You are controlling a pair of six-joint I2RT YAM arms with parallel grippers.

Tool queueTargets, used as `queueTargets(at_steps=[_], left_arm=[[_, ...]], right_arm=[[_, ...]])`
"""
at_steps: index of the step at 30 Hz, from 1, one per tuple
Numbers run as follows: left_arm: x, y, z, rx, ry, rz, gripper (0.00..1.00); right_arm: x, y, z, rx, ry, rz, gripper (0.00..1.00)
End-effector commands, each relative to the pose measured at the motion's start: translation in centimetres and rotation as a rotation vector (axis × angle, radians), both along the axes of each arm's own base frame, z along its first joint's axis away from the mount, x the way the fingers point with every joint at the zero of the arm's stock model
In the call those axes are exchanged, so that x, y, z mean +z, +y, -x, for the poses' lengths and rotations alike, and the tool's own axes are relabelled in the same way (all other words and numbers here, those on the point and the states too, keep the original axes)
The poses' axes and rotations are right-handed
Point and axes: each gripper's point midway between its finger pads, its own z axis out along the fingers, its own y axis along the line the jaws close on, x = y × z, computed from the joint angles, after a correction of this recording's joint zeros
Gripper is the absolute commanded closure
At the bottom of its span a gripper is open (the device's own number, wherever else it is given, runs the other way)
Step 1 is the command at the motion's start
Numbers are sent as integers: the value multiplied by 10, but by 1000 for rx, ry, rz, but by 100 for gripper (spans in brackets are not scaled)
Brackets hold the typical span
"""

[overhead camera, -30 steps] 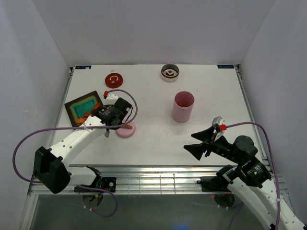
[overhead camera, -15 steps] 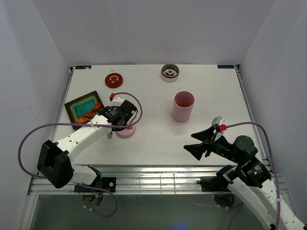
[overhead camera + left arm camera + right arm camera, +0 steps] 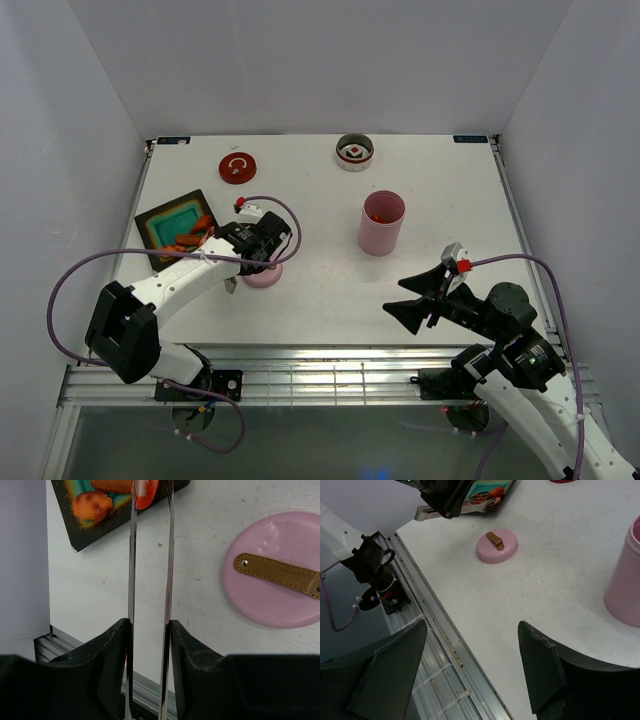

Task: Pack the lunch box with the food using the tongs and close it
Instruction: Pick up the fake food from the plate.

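Left wrist: left pincer [image 3: 150,630] clamps the tongs [image 3: 132,555], tips still apart near an orange piece [image 3: 148,492] on the tray [image 3: 107,527]; right pincer [image 3: 471,630] wide.

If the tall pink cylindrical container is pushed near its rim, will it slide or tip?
The tall pink cylindrical container stands upright and seems taller than wide, so a push near the rim would probably tip it. It looks like thin plastic with only a little orange food inside, so it is likely light. Its smooth wall may slip between fingers.
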Motion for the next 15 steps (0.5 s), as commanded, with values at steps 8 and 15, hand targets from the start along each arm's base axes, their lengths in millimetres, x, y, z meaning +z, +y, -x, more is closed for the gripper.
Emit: queueTargets(at_steps=[8, 15], left_arm=[[-1, 1, -8, 4, -30, -41, 55], [-2, 3, -5, 4, -29, -43, 56]], right_arm=[[14, 2, 1, 15, -51, -26, 21], [13, 2, 1, 17, -51, -26, 21]])
